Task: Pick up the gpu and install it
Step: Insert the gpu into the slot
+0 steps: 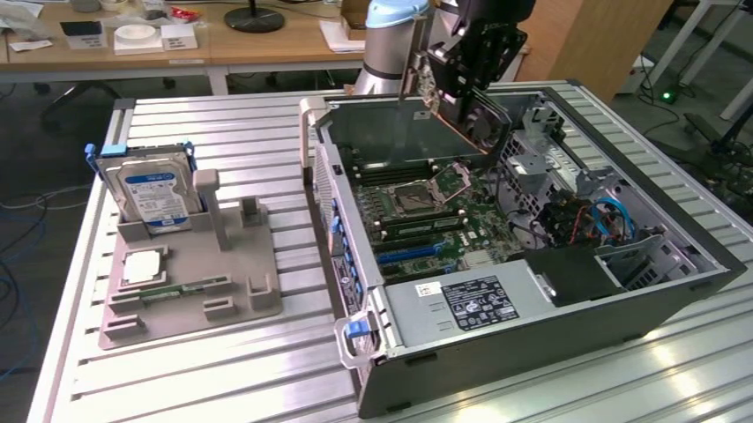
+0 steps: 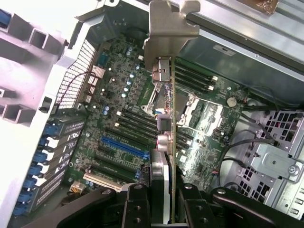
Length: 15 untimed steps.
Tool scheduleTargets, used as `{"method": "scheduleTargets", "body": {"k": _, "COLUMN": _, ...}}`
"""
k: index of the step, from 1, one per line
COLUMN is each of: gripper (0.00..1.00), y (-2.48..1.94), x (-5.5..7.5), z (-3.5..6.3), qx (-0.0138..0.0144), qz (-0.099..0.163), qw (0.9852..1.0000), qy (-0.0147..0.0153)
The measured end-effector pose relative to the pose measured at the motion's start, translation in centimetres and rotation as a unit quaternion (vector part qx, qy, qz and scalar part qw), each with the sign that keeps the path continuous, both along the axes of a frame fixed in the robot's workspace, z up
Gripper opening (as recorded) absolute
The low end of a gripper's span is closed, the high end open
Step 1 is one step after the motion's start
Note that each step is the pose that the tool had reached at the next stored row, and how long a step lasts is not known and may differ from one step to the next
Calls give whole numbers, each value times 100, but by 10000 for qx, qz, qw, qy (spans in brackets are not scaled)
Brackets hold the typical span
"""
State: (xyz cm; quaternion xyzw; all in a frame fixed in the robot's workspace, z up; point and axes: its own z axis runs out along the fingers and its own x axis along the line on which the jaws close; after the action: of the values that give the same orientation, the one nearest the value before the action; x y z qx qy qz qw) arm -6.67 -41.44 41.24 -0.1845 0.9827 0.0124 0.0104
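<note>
**One card, held over the open case**

Count: one gpu (image 1: 461, 119), one gripper (image 1: 468, 79), one open computer case (image 1: 506, 366), one hard drive (image 1: 153, 189) standing in a grey holder (image 1: 224, 304). The gripper is clamped on the gpu. The card hangs edge-on beneath it, over the motherboard (image 1: 429, 207), with its bracket (image 2: 166, 33) at the far end.

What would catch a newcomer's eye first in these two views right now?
The gripper clamped on the gpu, held above the motherboard of the open computer case. Next, the hard drive with its blue-white label, standing upright in the grey tray at the exterior view's left.
</note>
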Motion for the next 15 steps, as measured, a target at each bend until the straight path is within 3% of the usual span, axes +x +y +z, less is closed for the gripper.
{"method": "scheduleTargets", "body": {"k": 15, "gripper": 28, "y": -2, "x": 0, "z": 0, "qx": 0, "qz": 309, "qw": 9995, "qy": 0}}
